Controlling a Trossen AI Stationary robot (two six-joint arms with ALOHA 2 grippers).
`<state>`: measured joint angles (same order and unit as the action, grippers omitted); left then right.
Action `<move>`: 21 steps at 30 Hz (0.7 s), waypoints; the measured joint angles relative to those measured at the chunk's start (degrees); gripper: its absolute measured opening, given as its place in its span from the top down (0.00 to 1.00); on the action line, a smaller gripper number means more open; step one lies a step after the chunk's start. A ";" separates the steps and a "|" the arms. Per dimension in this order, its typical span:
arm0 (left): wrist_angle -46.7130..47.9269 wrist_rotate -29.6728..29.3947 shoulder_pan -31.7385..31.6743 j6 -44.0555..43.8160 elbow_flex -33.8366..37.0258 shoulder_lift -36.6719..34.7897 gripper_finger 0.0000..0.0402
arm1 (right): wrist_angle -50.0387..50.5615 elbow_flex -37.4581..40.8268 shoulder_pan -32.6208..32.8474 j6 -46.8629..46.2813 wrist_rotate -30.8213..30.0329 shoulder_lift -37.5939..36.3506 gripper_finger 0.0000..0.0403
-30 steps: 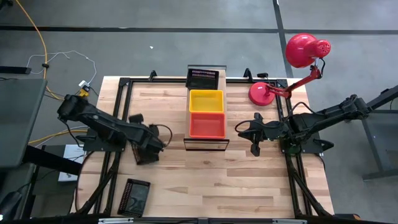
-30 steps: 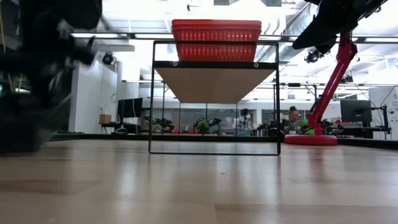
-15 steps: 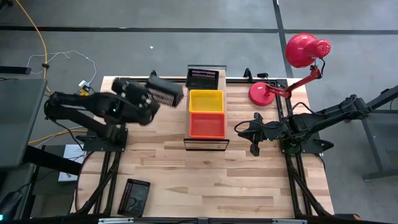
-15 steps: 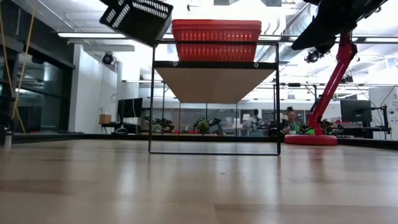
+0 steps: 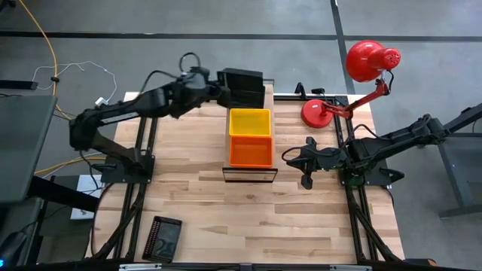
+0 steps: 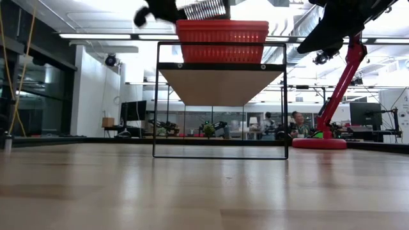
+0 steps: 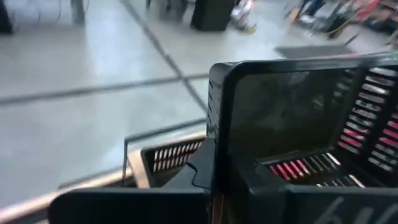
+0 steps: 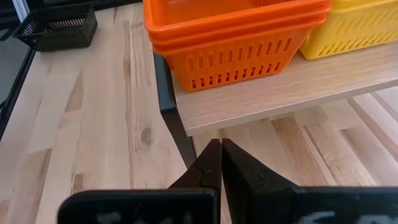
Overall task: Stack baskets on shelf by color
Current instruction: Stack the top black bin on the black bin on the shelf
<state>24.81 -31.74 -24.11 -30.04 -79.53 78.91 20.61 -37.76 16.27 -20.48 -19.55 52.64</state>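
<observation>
My left gripper [image 5: 220, 84] reaches over the shelf's [image 5: 249, 172] far end, shut on a black mesh basket [image 5: 242, 81]. The low view shows this basket [image 6: 206, 9] high above the orange ones [image 6: 222, 39]. Another black basket [image 7: 166, 158] sits on the shelf below it. Yellow baskets [image 5: 249, 121] rest mid-shelf and stacked orange baskets [image 5: 251, 151] at its near end. One more black basket [image 5: 163, 238] lies on the table's near left. My right gripper [image 5: 305, 162] hovers shut, right of the shelf [image 8: 280, 87]. My left gripper holds the black basket by one side wall [image 7: 216, 134] at its rim, reaching level from the table's left. One finger [image 7: 200, 169] shows outside the wall; the other is inside the basket. The basket is lifted clear, above the black basket on the shelf.
A red desk lamp [image 5: 354, 75] stands at the table's far right corner, its base [image 5: 317, 113] near the shelf. Dark frame rails run along the table's left and right sides. Bare wood lies left and near of the shelf.
My left gripper has lifted the black basket off the table left of the shelf. It carried the basket up, toward the far edge and then right, until it was above the shelf's far end. The right arm has kept still.
</observation>
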 joint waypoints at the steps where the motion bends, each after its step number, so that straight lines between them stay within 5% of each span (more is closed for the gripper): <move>1: 0.17 0.92 -1.05 -1.23 0.02 1.33 1.00 | -0.14 0.00 0.00 -0.04 0.00 -0.02 1.00; 9: 3.61 5.44 -5.05 -6.79 0.11 8.81 1.00 | -0.22 0.00 0.00 -0.17 0.07 -0.02 1.00; 21: 6.32 12.49 -7.77 -9.03 0.09 9.08 1.00 | -0.31 0.00 0.00 -0.22 0.11 -0.02 1.00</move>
<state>31.14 -19.25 -31.88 -39.07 -79.44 87.98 20.29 -37.76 16.27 -20.70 -19.44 52.62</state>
